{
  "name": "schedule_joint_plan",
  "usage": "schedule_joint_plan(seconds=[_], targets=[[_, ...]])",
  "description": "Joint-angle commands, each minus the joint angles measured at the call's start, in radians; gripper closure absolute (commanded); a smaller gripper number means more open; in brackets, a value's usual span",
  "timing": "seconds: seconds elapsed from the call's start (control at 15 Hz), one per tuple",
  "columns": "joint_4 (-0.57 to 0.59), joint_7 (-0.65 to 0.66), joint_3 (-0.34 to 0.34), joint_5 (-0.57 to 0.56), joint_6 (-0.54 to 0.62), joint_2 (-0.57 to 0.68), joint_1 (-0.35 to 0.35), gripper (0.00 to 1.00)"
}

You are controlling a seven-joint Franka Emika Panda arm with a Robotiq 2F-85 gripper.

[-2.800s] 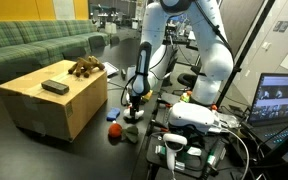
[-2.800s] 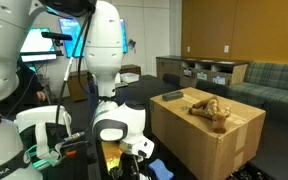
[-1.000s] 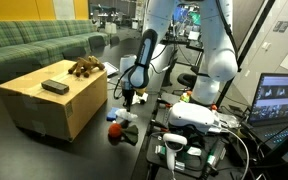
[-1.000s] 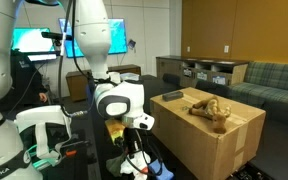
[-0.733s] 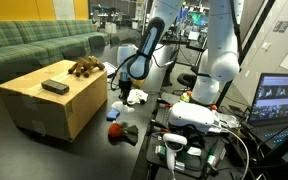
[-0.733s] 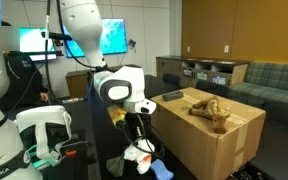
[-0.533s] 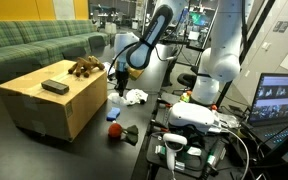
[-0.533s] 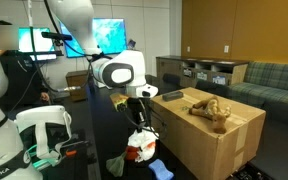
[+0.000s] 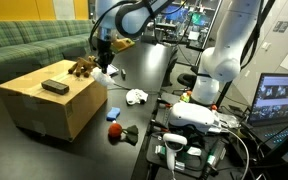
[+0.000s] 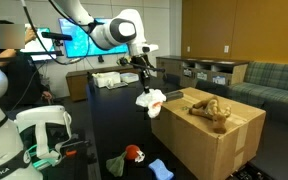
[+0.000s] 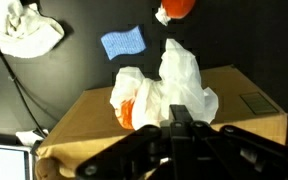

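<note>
My gripper (image 9: 103, 58) (image 10: 142, 76) (image 11: 179, 120) is shut on a white and orange soft bundle (image 9: 106, 69) (image 10: 151, 99) (image 11: 162, 88), which hangs below it. It hovers by the edge of a big cardboard box (image 9: 46, 108) (image 10: 219, 145) (image 11: 104, 125). On the box lie a brown plush animal (image 9: 83, 67) (image 10: 211, 108) and a flat black device (image 9: 54, 87) (image 11: 259, 102). The plush is partly in the wrist view. The fingertips are hidden in the bundle.
On the dark surface below lie a white cloth (image 9: 136, 97) (image 11: 24, 25), a blue cloth (image 9: 112, 113) (image 11: 123, 42), a red ball-like thing (image 9: 114, 129) (image 11: 176, 8) and a dark green piece (image 9: 130, 133). A green sofa (image 9: 34, 45) and a laptop (image 9: 282, 100) stand around.
The arm has risen from the low dark surface and swung over to the box's edge, carrying the white and orange bundle up with it. The jaws have closed.
</note>
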Motion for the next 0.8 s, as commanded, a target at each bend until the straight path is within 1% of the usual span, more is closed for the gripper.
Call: schedule_joint_plan(seconds=[0.0,0.2,0.47,0.53,0.6,0.73], targets=[[0.187,0.136,0.053,-0.055,-0.079,0.072,-0.006,1.00],[0.331,0.233,0.068,-0.112,-0.096,0.183,0.009,1.00],[0.503,0.331,0.031,-0.209,-0.098,0.344,0.056,1.00],[0.550,0.383,0.028,-0.236,-0.131,0.362,0.092,1.00],[0.594,0.428,0.009,-0.276,-0.131,0.402,0.117,1.00],[0.691,0.476,-0.017,-0.310,-0.166,0.466,0.159,1.00]])
